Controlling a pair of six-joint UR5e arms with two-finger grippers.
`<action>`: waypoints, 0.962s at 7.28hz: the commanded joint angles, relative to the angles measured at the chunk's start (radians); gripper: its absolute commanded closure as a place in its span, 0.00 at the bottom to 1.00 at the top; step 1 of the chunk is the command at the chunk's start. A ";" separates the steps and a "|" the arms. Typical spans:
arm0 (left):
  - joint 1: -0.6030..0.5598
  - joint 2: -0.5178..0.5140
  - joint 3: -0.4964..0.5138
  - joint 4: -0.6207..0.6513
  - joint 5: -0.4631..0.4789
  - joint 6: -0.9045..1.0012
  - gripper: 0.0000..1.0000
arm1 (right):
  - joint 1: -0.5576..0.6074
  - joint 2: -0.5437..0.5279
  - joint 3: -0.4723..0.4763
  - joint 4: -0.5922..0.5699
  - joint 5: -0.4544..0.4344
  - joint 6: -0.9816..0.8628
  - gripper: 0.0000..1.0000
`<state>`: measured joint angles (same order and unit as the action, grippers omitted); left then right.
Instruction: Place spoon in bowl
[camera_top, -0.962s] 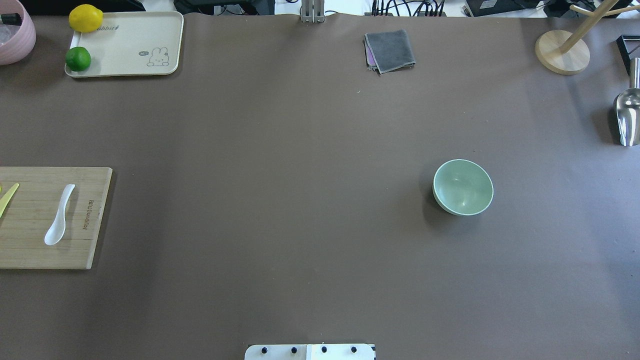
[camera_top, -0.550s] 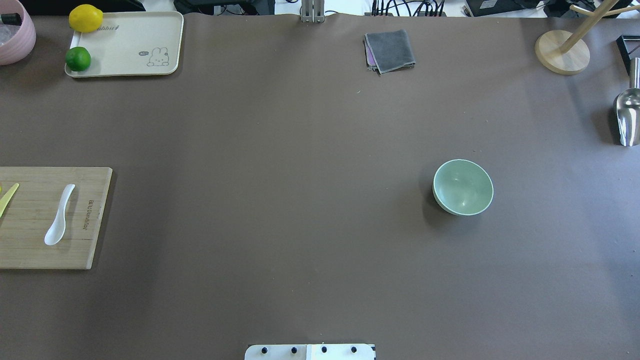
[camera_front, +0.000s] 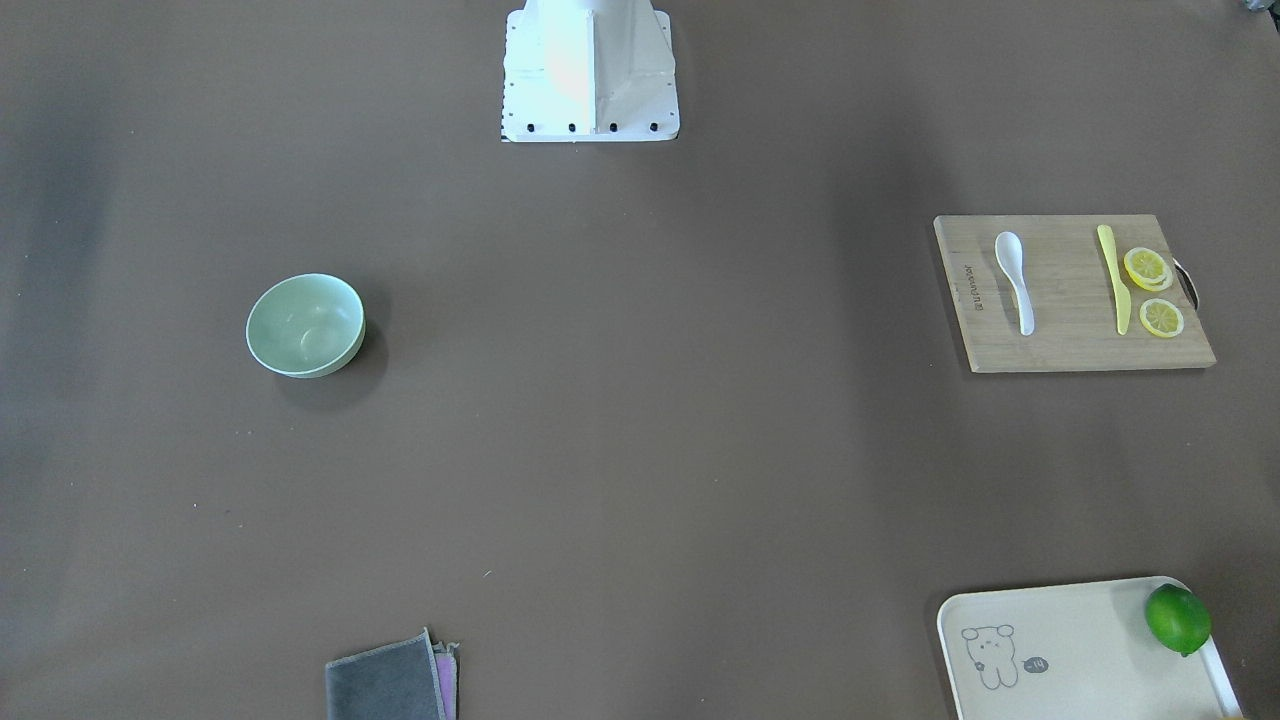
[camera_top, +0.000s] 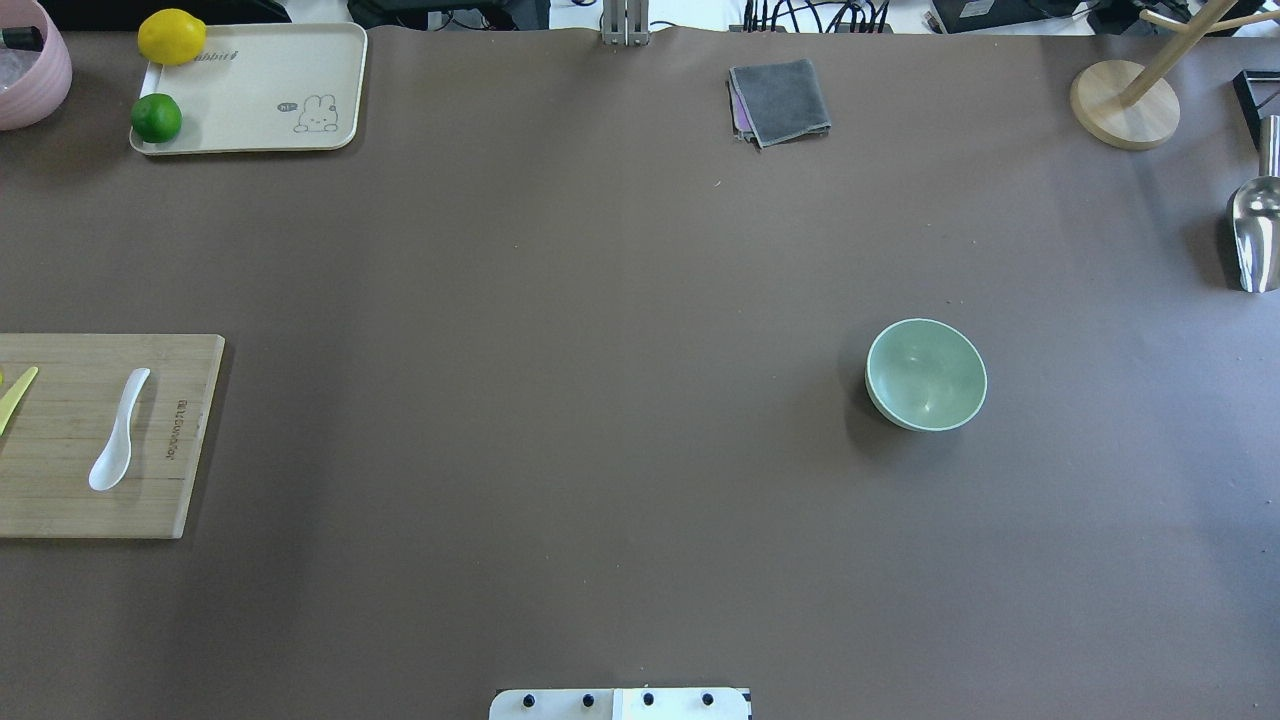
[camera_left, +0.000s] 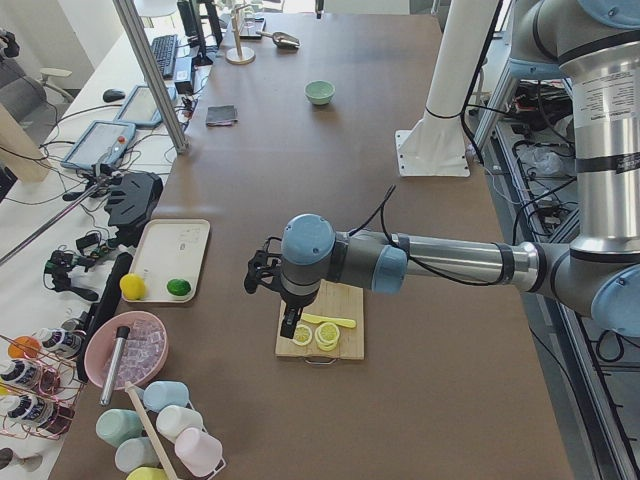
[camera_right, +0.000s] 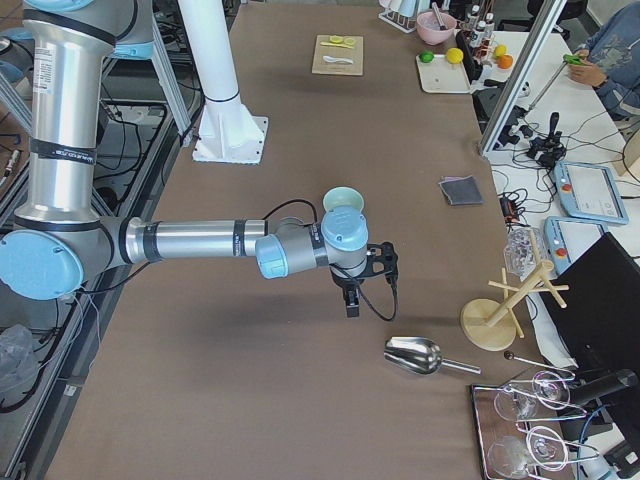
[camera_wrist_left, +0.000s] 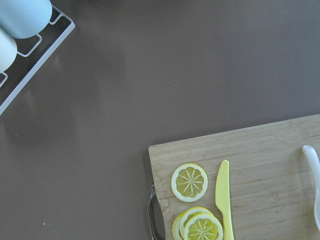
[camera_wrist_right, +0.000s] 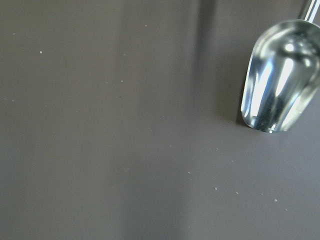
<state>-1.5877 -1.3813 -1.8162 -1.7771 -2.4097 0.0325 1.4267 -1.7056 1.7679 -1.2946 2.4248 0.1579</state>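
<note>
The white spoon (camera_top: 118, 430) lies on the wooden cutting board (camera_top: 60, 500) at the table's left edge, scoop toward the robot. It also shows in the front view (camera_front: 1016, 275) and at the right edge of the left wrist view (camera_wrist_left: 314, 175). The mint-green bowl (camera_top: 926, 375) stands upright on the right half of the table, also seen in the front view (camera_front: 305, 325). My left gripper (camera_left: 288, 325) hangs above the board's outer end. My right gripper (camera_right: 351, 300) hangs past the bowl, near a metal scoop. I cannot tell whether either is open or shut.
A yellow knife (camera_front: 1112, 275) and lemon slices (camera_front: 1150, 290) share the board. A tray (camera_top: 260, 90) with a lemon and a lime, a grey cloth (camera_top: 780, 100), a wooden stand (camera_top: 1125, 100), a metal scoop (camera_top: 1255, 230) and a pink bowl (camera_top: 30, 70) line the far edge.
</note>
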 joint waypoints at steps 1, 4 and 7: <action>0.002 0.022 0.005 -0.137 -0.020 -0.098 0.02 | -0.099 0.009 0.022 0.061 0.017 0.049 0.00; 0.099 -0.024 -0.025 -0.140 -0.042 -0.201 0.03 | -0.289 0.018 0.025 0.300 -0.027 0.451 0.00; 0.196 -0.064 -0.045 -0.134 -0.086 -0.294 0.03 | -0.484 0.092 0.024 0.305 -0.154 0.635 0.05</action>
<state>-1.4179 -1.4353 -1.8536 -1.9148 -2.4613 -0.2018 1.0256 -1.6433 1.7925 -0.9962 2.3113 0.7089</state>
